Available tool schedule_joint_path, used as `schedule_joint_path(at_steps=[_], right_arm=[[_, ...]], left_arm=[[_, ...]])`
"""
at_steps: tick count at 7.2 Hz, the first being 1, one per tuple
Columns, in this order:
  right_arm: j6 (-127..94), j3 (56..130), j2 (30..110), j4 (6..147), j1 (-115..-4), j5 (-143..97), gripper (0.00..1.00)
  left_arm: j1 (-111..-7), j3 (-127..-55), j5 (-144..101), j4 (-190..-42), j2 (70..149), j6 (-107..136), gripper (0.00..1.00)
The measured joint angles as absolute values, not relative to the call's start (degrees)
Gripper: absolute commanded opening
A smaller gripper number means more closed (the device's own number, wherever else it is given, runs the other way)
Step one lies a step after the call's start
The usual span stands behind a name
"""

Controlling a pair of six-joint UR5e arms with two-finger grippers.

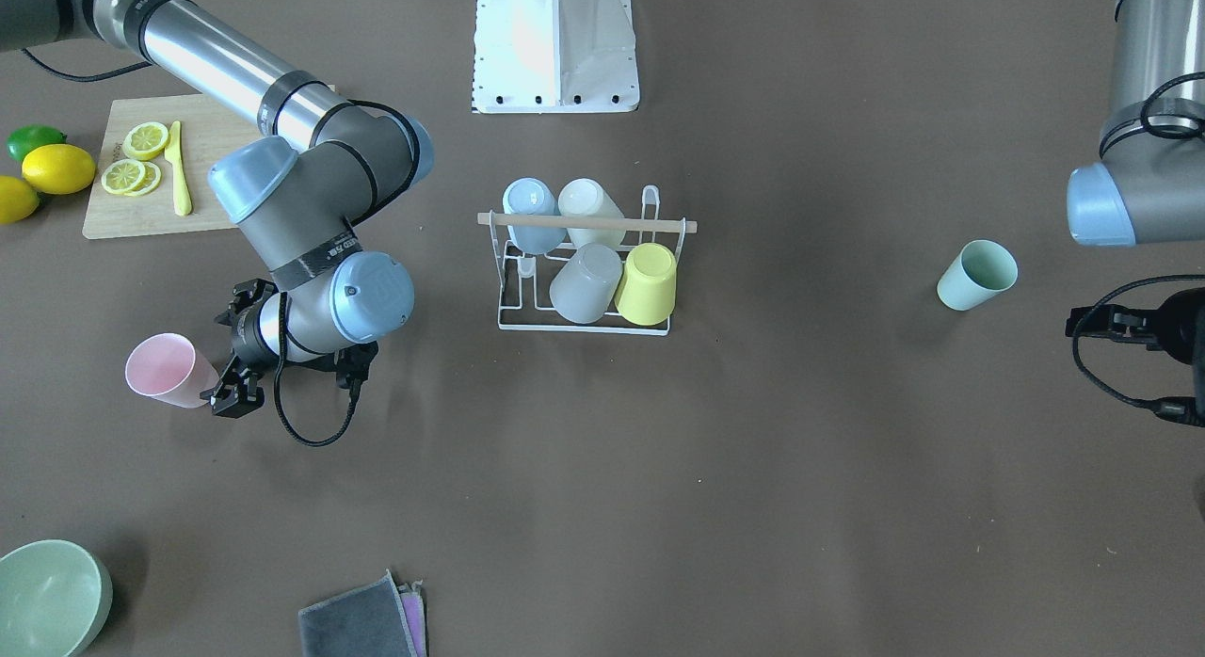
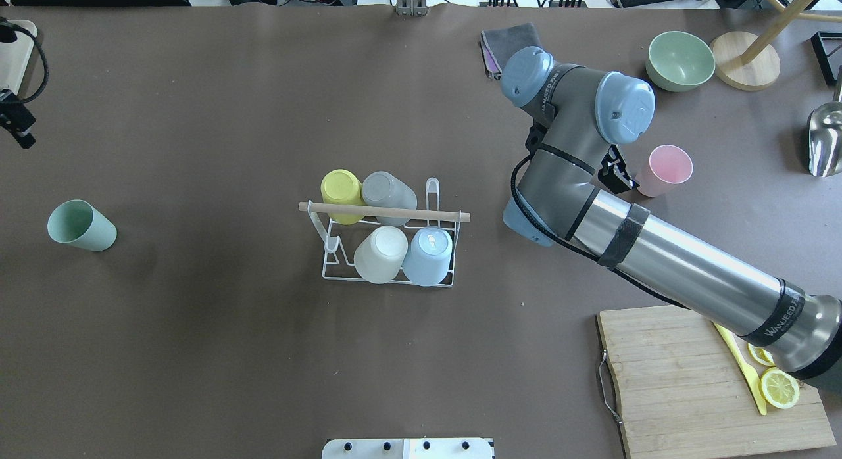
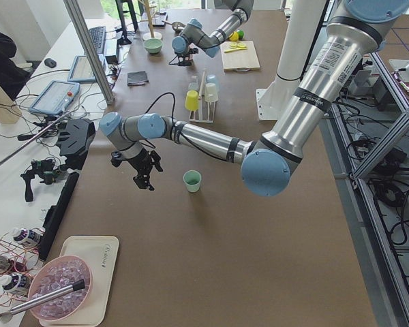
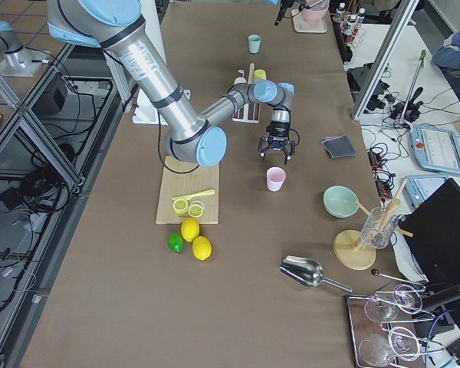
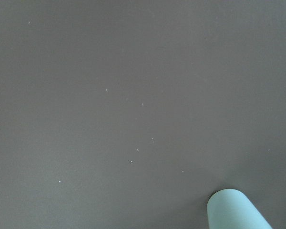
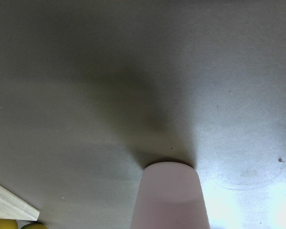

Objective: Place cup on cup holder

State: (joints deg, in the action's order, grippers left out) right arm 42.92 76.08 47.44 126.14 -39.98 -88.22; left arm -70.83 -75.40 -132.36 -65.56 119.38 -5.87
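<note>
The white wire cup holder (image 1: pixel 513 309) with a wooden rod handle stands mid-table and also shows in the overhead view (image 2: pixel 329 248). It bears a blue, a cream, a grey and a yellow cup, all upside down. A pink cup (image 1: pixel 169 370) stands upright on the table. My right gripper (image 1: pixel 231 356) hangs open and empty right beside it, on the holder's side. In the right wrist view the pink cup (image 6: pixel 171 195) is at the bottom edge. A pale green cup (image 1: pixel 977 274) stands upright at the other end. My left gripper (image 3: pixel 144 178) is open and empty, near the green cup (image 3: pixel 191 180).
A cutting board (image 1: pixel 122 210) with lemon slices and a yellow knife lies behind the right arm, with lemons and a lime (image 1: pixel 56 168) beside it. A green bowl (image 1: pixel 47 596) and folded cloths (image 1: pixel 362 619) lie at the operators' edge. The white robot base (image 1: pixel 555 45) stands behind the holder.
</note>
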Motion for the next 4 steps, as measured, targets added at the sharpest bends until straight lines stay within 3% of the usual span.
schedule_joint_path(at_steps=[4], right_arm=[[38.29,76.16,48.62,126.44,-37.22,-83.25,1.00]], left_arm=[[-64.30,-73.39,-132.46,-64.28,121.01,-1.37,0.98]])
